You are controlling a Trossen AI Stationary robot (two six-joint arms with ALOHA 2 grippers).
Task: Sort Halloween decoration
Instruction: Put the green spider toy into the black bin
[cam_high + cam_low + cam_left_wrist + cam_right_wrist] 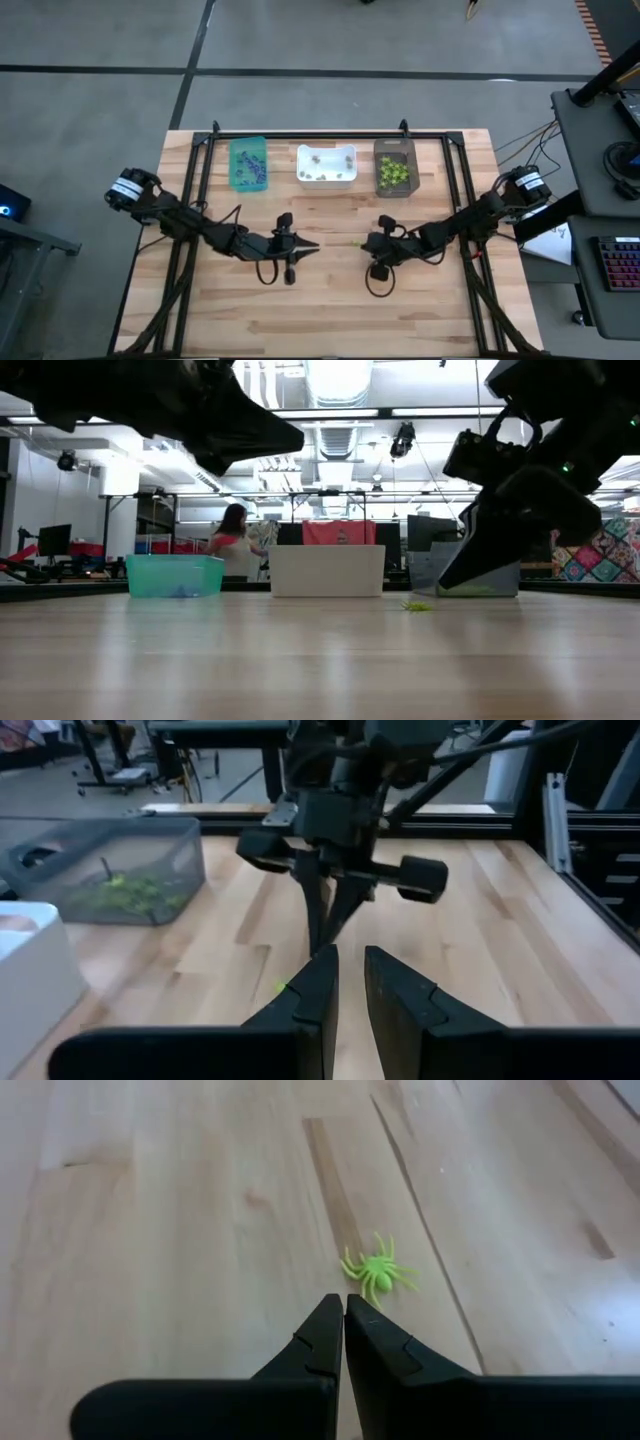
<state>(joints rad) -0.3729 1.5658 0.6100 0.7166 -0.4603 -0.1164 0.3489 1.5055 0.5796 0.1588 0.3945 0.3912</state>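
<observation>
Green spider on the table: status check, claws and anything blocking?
Right claw shut, empty, just short of green spider. Left claw slightly parted, empty, mid-table. Spider loose on bare wood, nothing in the way.

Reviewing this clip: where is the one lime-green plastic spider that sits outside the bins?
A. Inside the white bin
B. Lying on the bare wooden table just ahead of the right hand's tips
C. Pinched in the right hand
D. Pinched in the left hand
B: the right wrist view shows the lime-green plastic spider flat on the wooden table, just beyond the shut, empty right hand.
</observation>
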